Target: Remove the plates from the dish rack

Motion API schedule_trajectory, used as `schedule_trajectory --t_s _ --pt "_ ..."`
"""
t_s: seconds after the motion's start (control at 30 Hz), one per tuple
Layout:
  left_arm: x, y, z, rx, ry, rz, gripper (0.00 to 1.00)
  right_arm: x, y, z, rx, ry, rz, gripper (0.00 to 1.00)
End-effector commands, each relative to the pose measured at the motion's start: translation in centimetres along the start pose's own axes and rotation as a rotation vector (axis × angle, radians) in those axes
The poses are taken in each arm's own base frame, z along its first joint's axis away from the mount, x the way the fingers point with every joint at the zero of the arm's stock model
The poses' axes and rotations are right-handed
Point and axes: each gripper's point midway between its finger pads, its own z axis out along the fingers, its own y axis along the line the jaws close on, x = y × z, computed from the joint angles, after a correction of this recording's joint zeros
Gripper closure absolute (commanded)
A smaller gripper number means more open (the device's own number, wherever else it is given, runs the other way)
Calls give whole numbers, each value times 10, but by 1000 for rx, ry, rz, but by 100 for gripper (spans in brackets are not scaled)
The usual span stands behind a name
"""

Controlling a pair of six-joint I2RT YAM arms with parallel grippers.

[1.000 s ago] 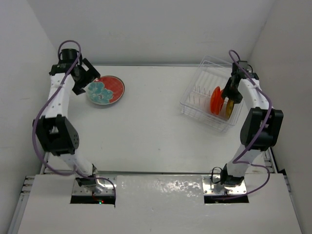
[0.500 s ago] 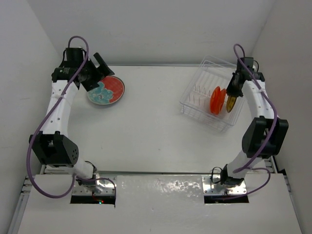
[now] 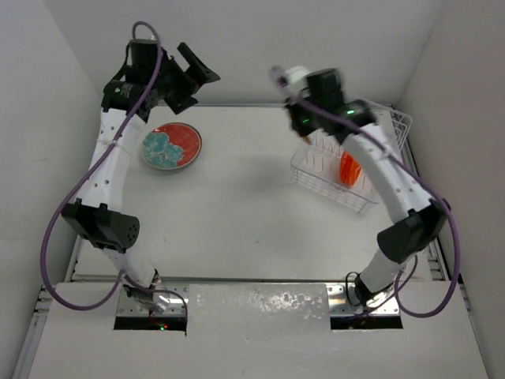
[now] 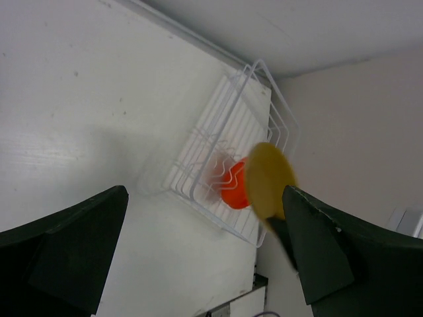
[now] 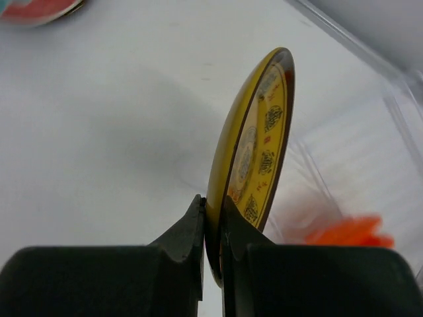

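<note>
Yellow-amber round plate with dark markings [image 5: 254, 158] hangs pinched by its rim in the right gripper [image 5: 211, 218], just beside the clear whitish pronged dish rack [image 3: 327, 189]; plain orange plate [image 3: 349, 168] stands inside, not yet unloaded; red flowered plate [image 3: 170, 146] lies out on the white table [image 3: 245, 205]; left gripper [image 3: 188, 81] gapes wide, empty.

Inspected: the left arm [image 3: 106, 170] and the right arm [image 3: 394, 185] have white tubular links and black joint housings (largest at each elbow). A purple cable [image 3: 57, 229] runs in loose loops along each arm. Each arm is bolted to a bare metal base plate [image 3: 154, 304]. The left hand [image 4: 205, 198] and right hand [image 5: 211, 211] are matte black, with blunt wedge-shaped fingers [image 4: 66, 251].
</note>
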Motion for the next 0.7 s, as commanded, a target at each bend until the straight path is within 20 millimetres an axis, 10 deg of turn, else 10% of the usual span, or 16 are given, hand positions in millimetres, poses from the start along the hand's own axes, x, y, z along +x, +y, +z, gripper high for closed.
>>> schedule_trajectory --t_s 0.0,0.27,0.43,0.53,0.6,0.67 --pt "32 -2 2 -75 77 -6 0 13 89 -10 -59 96 -561 100" --pt "87 42 13 -170 206 14 0 -24 181 -10 -162 -135 -667 100" --pt "105 62 19 -211 258 37 3 -54 184 -6 -69 -201 -642 100" --pt "113 59 22 -155 272 15 18 -59 193 1 -94 -226 -636 100" --pt "119 56 27 -115 287 -14 52 -62 199 5 -105 -244 -613 100" --pt "123 55 32 -91 300 -36 66 -62 204 8 -124 -252 -599 100"
